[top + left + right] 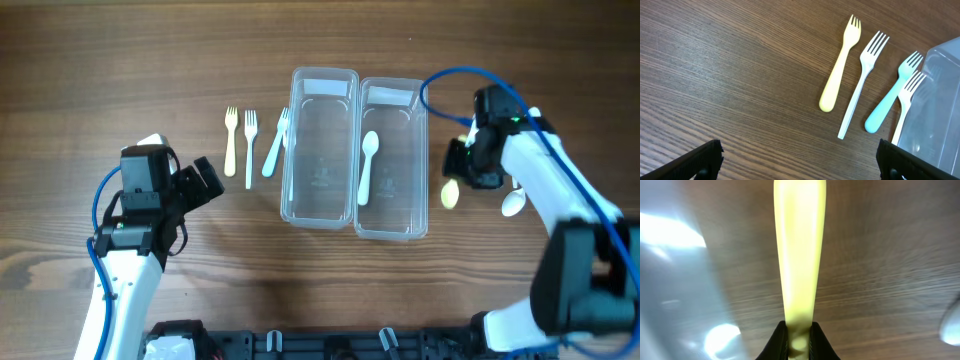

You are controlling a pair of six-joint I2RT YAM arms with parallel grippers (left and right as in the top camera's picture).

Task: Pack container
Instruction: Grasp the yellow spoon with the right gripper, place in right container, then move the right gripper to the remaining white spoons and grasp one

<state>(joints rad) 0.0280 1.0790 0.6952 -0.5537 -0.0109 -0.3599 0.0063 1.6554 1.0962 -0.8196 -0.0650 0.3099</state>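
Two clear plastic containers stand side by side, the left one [320, 205] and the right one [393, 228]. A white spoon [367, 165] lies inside the right container. My right gripper [463, 165] is shut on the handle of a yellow spoon [450, 194], just right of that container; in the right wrist view the fingers [799, 341] pinch the spoon [799, 250]. A yellow fork [230, 140], a white fork [250, 148] and a blue fork [275, 146] lie left of the containers. My left gripper [202, 181] is open and empty, left of the forks.
Another white spoon [513, 203] lies on the table right of my right gripper. In the left wrist view a second white fork [905, 107] lies against the container wall [940, 110], beside the blue fork [890, 102].
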